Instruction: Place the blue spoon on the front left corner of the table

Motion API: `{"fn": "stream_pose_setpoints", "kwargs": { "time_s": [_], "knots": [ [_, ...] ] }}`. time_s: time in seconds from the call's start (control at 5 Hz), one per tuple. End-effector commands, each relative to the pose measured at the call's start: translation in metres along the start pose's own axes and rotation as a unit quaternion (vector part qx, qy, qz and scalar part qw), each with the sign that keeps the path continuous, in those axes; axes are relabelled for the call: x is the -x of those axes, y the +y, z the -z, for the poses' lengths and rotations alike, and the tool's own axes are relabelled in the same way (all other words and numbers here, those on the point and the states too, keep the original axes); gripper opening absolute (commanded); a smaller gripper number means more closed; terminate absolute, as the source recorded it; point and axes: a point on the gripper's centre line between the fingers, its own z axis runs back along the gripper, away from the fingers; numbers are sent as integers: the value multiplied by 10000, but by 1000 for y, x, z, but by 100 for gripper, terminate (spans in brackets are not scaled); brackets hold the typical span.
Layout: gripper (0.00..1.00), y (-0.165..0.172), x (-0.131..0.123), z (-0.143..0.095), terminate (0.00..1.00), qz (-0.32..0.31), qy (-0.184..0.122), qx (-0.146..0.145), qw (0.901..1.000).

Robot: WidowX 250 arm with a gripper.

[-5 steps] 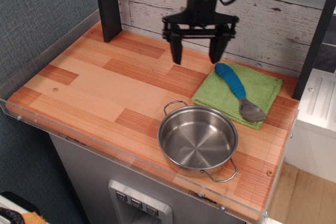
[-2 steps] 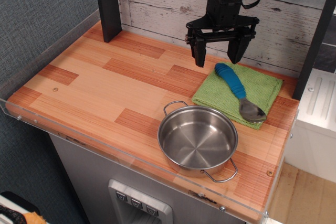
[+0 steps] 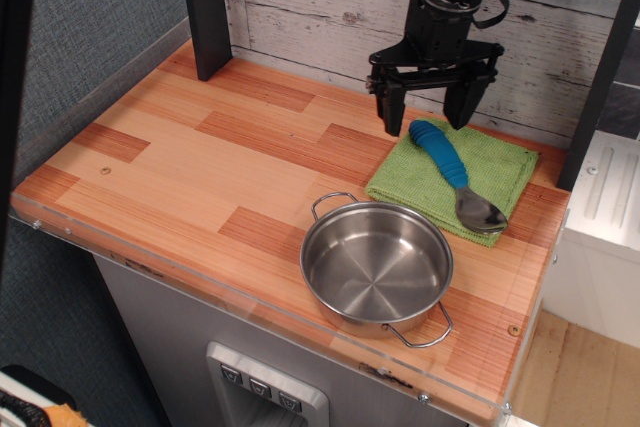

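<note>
The blue spoon [image 3: 452, 169] lies on a green folded cloth [image 3: 452, 179] at the back right of the table [image 3: 200, 162], blue ribbed handle toward the wall, silver bowl toward the front. My gripper [image 3: 425, 115] is open and empty, hanging just above the handle's far end, fingers pointing down. The front left corner [image 3: 45, 187], a reddish-brown block behind the clear acrylic rim, lies far to the left.
A steel pot [image 3: 376, 267] with two loop handles stands near the front edge, in front of the cloth. A dark post [image 3: 205, 7] stands at the back left. Another dark post [image 3: 600, 77] stands at the right edge.
My gripper has moved right, from over the bare wood to above the handle end of the spoon. It stays open. The spoon, cloth and pot have not moved.
</note>
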Motion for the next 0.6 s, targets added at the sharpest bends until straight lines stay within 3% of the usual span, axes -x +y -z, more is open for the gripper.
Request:
{"fn": "stream_pose_setpoints", "kwargs": {
  "time_s": [0.0,0.4],
  "knots": [
    [100,-8,-7,-7,0,36,-63,162,9998],
    [100,-10,-7,0,0,23,-35,123,9999]
  ]
}}
